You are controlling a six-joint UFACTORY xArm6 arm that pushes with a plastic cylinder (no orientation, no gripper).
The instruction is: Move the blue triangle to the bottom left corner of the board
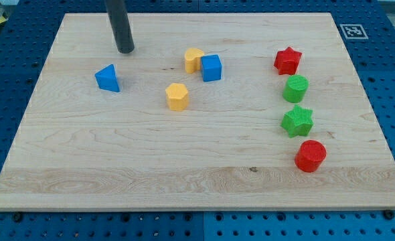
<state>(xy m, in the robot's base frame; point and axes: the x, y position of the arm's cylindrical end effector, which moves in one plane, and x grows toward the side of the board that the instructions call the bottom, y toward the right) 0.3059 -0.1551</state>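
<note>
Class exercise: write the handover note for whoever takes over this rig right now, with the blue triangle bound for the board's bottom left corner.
My tip rests on the board, just above and to the right of the blue triangle, apart from it.
The triangle sits in the upper left area, far from the bottom left corner.
Done: nothing visible yet.
Left: push the triangle down and left to that corner; no other block lies in the way.
</note>
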